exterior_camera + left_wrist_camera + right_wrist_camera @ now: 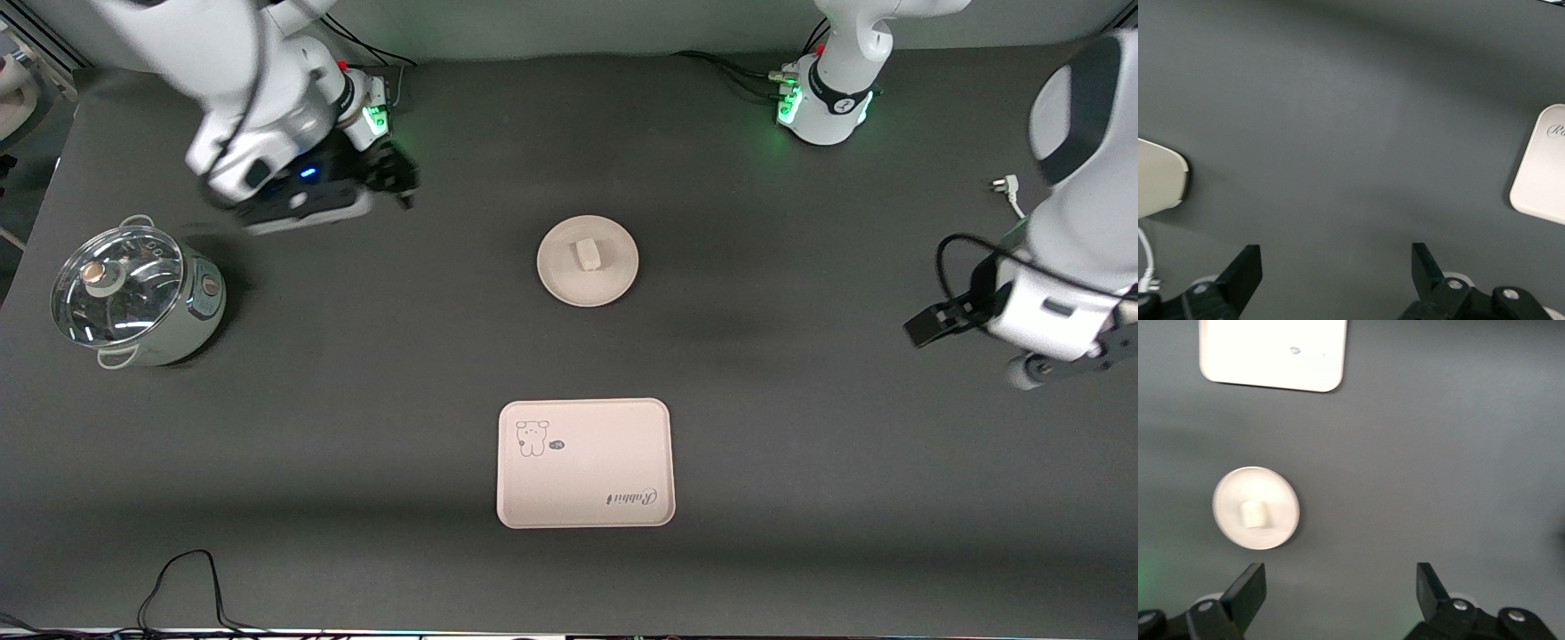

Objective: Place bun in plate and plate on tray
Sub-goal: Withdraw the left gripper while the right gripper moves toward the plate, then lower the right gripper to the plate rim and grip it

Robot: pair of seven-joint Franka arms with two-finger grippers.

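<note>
The off-white bun (588,253) lies in the middle of the round cream plate (560,280), which stands mid-table. The cream tray (584,462) with the animal drawing and "Rabbit" script lies nearer the front camera than the plate, apart from it and bare. My right gripper (398,180) is open and empty, up over the table toward the right arm's end; its wrist view shows the plate (1275,530), the bun (1253,514) and the tray (1271,353) ahead of the open fingers (1338,587). My left gripper (925,327) is open and empty (1336,267) toward the left arm's end; a tray corner (1545,167) shows there.
A small pot (133,298) with a glass lid stands toward the right arm's end of the table. A white plug and cable (1006,188) lie near the left arm. A black cable (182,578) loops at the table's front edge. A pale rounded object (1158,183) shows in the left wrist view.
</note>
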